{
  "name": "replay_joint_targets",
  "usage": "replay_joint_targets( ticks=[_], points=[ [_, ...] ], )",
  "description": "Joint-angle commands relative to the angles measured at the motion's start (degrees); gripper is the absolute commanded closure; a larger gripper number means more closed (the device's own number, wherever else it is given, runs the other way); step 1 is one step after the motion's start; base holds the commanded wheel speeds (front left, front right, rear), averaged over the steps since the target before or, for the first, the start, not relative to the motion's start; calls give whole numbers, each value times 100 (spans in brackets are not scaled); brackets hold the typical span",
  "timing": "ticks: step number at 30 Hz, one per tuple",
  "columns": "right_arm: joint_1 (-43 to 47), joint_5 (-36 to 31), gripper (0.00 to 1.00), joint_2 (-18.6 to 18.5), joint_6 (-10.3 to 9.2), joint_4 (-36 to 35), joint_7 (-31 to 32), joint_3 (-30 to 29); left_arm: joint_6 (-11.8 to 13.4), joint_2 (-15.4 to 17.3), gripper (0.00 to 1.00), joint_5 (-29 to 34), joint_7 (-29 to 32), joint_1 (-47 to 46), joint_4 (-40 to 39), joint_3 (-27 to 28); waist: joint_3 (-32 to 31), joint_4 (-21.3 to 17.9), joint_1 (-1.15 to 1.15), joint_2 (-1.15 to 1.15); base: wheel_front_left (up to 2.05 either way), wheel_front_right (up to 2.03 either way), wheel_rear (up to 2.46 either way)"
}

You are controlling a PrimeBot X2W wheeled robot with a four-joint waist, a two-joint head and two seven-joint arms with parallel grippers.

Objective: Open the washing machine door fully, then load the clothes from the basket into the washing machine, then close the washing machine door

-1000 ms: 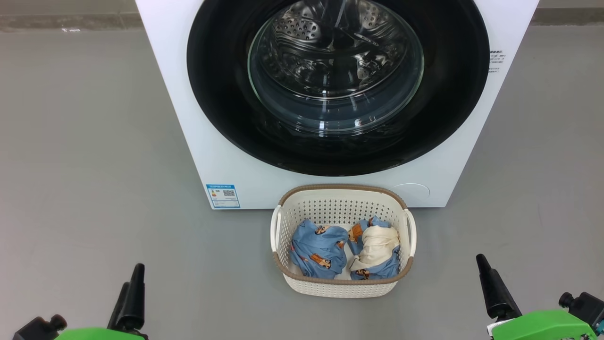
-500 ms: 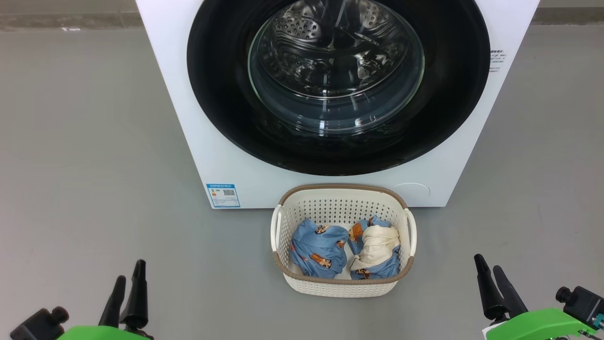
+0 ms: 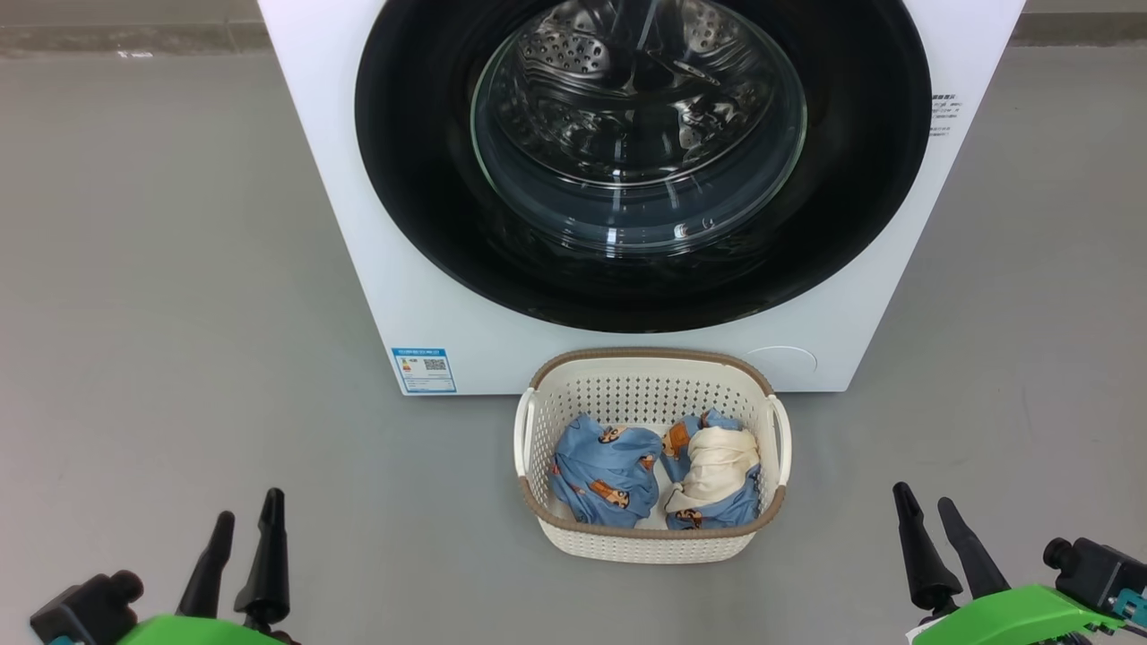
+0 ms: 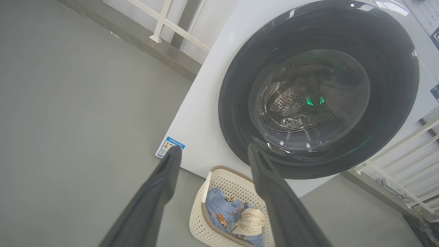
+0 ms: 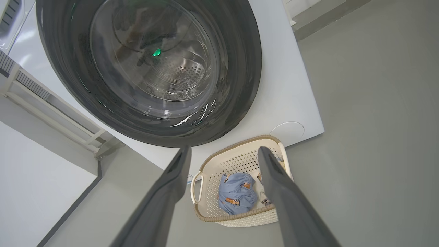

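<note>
The first step is in hand and, judging by how things lie, not yet begun: the washing machine door (image 3: pixel 641 161) sits shut and flush against the front of the washing machine (image 3: pixel 376 296), taking up the upper middle of the head view, its glossy black rim ringing the bulging glass through which the steel drum (image 3: pixel 627 81) shows. Just below it, at the lower centre of that frame, the basket (image 3: pixel 650 537) stands on the grey floor (image 3: pixel 179 269), close against the foot of the machine and right of the blue label sticker (image 3: pixel 424 371). The clothes (image 3: pixel 605 475) lie inside it, a blue printed bundle on the left and a cream-white piece wrapped in more blue cloth on the right. The left jaws rise at the lower left corner of the head view and the right jaws at the lower right corner; both stand spread wide with nothing between them, well apart from basket and door. Each wrist view looks between its two dark fingers up at the closed door, with the basket low in the frame. The next move likely calls for one arm to reach up to the door's rim, find a purchase and swing it out fully. No handle or recess is plain on the black rim, so I cannot tell which side opens. The basket stands right under the door, so the swing should be watched for clearance.
</note>
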Motion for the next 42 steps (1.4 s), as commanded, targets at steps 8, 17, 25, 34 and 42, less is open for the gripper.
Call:
replay_joint_targets(
  ticks=[8, 17, 25, 34, 42],
  points=[
    [-242, -566, 0, -119, 7, -183, -198, 152, -12, 212, 0, 519, -203, -69, -229, 67, 18, -12, 0, 0, 0, 0, 0],
    [-228, -1102, 0, -154, 8, -235, -348, 200, -14, 325, 0, 951, -355, -88, -287, -21, 65, -19, 0, 0, 0, 0, 0],
    [-216, -1578, 0, -182, 8, -247, -482, 224, -15, 419, 0, 1372, -490, -90, -344, -90, 80, -33, 0, 0, 0, 0, 0],
    [-183, -2112, 0, -213, 9, -276, -633, 171, -16, 485, 0, 1827, -641, -68, -371, -155, 65, -42, 0, 0, 0, 0, 0],
    [-110, -2259, 0, -232, 9, -297, -672, -33, -17, 488, 0, 1853, -681, -48, -221, -158, 31, -43, 0, 0, 0, 0, 0]
  ],
)
